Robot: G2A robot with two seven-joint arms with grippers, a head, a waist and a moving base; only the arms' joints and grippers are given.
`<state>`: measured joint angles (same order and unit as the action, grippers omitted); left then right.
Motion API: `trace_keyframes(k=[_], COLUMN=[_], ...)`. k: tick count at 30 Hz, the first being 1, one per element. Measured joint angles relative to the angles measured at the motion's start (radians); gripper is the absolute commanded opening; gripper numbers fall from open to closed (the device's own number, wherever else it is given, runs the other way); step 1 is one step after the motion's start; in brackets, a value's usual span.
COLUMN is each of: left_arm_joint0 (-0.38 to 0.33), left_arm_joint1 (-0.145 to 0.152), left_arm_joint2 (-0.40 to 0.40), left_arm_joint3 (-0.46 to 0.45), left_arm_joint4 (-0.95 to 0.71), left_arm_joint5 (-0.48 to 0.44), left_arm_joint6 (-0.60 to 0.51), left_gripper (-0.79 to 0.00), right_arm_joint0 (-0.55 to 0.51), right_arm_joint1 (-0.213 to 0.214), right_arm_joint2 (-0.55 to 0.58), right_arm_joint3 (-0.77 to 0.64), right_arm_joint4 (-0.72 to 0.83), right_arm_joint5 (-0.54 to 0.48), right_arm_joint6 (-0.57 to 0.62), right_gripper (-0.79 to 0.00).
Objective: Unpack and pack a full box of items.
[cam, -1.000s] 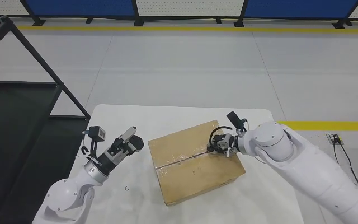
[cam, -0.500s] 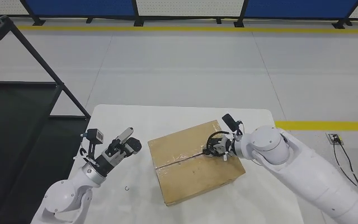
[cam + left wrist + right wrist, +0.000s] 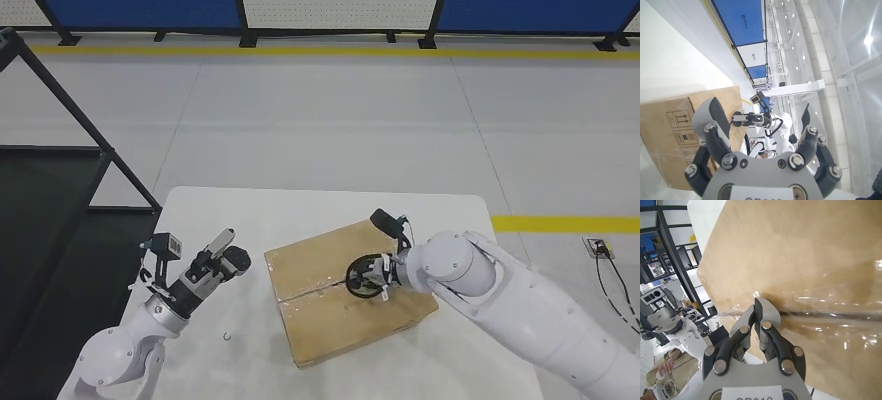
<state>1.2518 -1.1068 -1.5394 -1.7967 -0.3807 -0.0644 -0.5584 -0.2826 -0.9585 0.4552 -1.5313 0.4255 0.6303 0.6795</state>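
Cardboard sealed with clear tape is what the job turns on. The box (image 3: 330,320) sits shut in the middle of the white table (image 3: 210,215), its two top flaps joined by a tape seam (image 3: 310,288). Over the last second the right jaws, pressed together with nothing between them, have slid along that seam from the box's right end to about its middle. Their tips now touch the tape right over the line where the flaps meet. I judge this to be slitting the seal, roughly half done. The stretch toward the left arm's side looks still taped, so the flaps cannot lift yet and unpacking has not begun. The left jaws, spread wide and empty, hover above the table just beside the box's left end without touching it, and have barely shifted.
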Motion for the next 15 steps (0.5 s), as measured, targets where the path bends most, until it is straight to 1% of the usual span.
trace_keyframes(k=[4,8,15], left_arm_joint0=[0.001,-0.003,-0.005], left_arm_joint1=[0.0,0.0,0.0], left_arm_joint2=[-0.003,-0.002,-0.005], left_arm_joint3=[0.002,0.006,0.016], left_arm_joint4=[-0.004,-0.004,-0.011], left_arm_joint5=[-0.003,-0.005,-0.014], left_arm_joint6=[-0.002,-0.005,-0.005], left_gripper=[0.0,0.0,0.0], right_arm_joint0=[0.008,0.004,-0.007], right_arm_joint1=[-0.019,-0.039,-0.063], right_arm_joint2=[-0.014,-0.018,-0.02], right_arm_joint3=[-0.003,-0.013,-0.023], right_arm_joint4=[-0.029,-0.039,-0.061], right_arm_joint5=[-0.002,-0.005,-0.018], right_arm_joint6=[0.011,-0.007,-0.004], right_gripper=[-0.785,-0.785,-0.785])
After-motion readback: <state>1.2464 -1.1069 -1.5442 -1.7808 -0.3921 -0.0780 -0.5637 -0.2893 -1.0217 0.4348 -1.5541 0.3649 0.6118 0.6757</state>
